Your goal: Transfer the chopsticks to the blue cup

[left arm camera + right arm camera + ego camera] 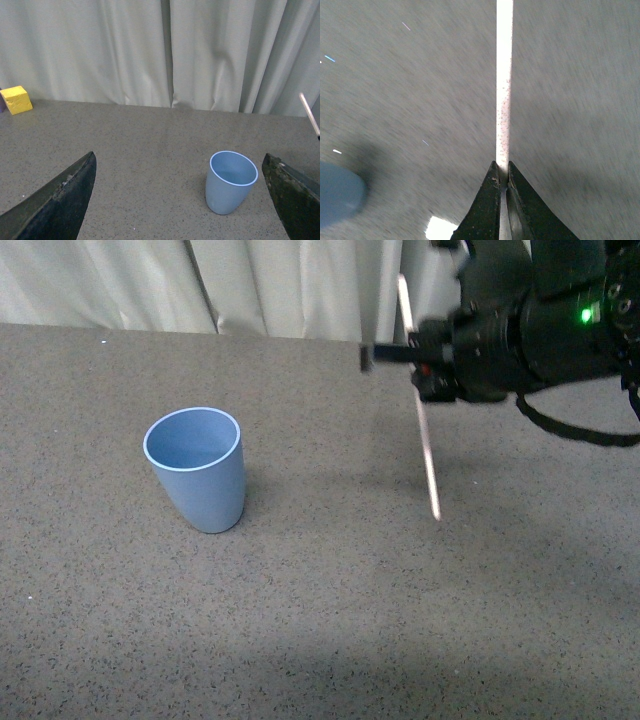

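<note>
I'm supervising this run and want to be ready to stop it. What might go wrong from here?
The right gripper pinches the chopstick with just the tips of its fingers, leaving a long end hanging free, so it may swivel or slip. The blue cup narrows toward its base; a stick tip catching the rim, or the long stick leaning on it after release, might tip it.

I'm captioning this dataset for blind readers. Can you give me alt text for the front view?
The right gripper holds a thin cream chopstick nearly upright over a grey speckled table. To its left an empty light-blue cup stands upright; pale curtains hang behind.
</note>
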You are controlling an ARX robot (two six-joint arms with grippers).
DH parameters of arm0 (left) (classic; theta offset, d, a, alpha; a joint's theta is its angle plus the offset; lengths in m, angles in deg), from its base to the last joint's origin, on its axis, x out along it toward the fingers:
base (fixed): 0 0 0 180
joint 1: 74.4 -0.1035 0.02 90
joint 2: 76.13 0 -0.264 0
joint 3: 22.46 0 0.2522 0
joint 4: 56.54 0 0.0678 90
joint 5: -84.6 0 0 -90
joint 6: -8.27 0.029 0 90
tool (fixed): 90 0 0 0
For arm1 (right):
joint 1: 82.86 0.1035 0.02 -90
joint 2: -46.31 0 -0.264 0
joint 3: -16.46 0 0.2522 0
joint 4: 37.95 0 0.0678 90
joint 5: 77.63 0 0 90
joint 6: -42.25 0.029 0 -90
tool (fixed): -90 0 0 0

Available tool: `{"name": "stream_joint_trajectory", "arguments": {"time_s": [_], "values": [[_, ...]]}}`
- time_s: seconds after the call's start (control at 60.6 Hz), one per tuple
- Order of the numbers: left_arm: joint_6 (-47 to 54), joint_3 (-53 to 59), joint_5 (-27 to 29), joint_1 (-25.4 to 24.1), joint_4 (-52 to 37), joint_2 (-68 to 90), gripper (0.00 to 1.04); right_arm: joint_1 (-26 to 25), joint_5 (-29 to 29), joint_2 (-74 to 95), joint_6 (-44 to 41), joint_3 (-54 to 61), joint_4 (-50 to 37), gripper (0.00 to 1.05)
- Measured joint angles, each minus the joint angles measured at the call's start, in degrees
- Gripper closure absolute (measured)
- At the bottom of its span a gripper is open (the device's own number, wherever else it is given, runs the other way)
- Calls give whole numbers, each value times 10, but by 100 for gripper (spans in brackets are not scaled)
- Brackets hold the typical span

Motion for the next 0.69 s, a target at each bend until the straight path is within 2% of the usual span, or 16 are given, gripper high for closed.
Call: {"name": "stream_joint_trajectory", "arguments": {"time_s": [0.231,0.347,0.578,0.694], "values": [[0,0,0,0,0,0,7,80,40,-14,-42,31,-283,103],[0,0,0,0,0,0,7,106,62,10,-34,11,-353,103],[0,0,0,0,0,0,7,140,96,66,-25,-46,-372,103],[0,0,0,0,0,0,7,147,95,89,-18,-63,-373,103]]}}
